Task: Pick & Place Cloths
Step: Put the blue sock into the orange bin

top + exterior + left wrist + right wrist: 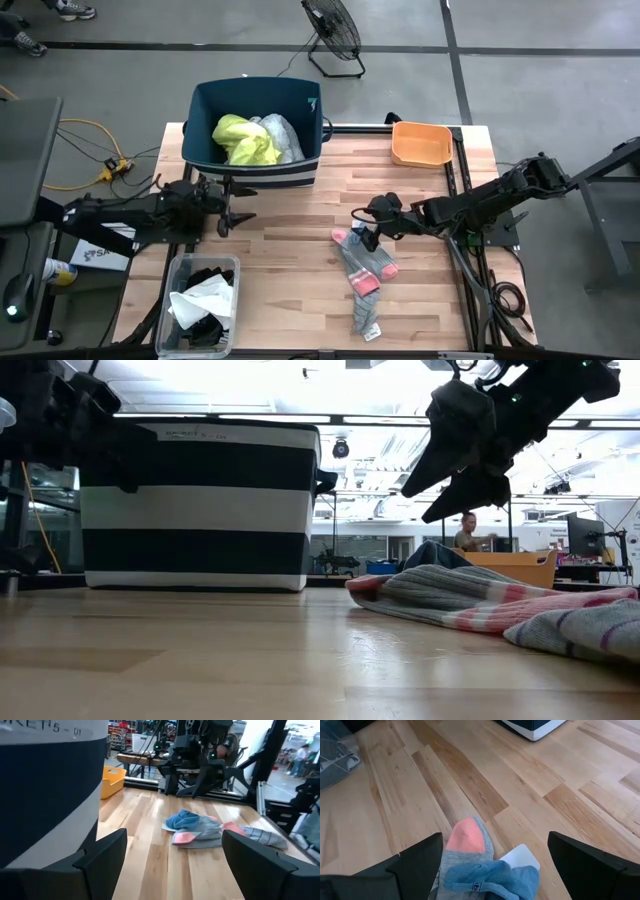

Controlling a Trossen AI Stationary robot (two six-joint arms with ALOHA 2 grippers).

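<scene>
Grey socks with pink toes (365, 268) lie flat on the wooden table, right of centre. A small blue piece of cloth (184, 819) rests on their toe end (468, 834). My right gripper (366, 228) hangs open above that end, slanting down, clear of the socks (480, 600) in the low view. Its fingers stand on either side of the pink toe in the right wrist view. My left gripper (240, 205) waits open and level at the table's left, beside the dark-blue bin (258, 125). The bin holds a neon-yellow garment (243, 140) and a pale one.
An orange tray (421, 143) stands at the far right corner. A clear box (203, 300) with black and white cloths sits at the near left. The bin's striped wall (50, 795) stands close beside my left gripper. Bare wood lies between the bin and the socks.
</scene>
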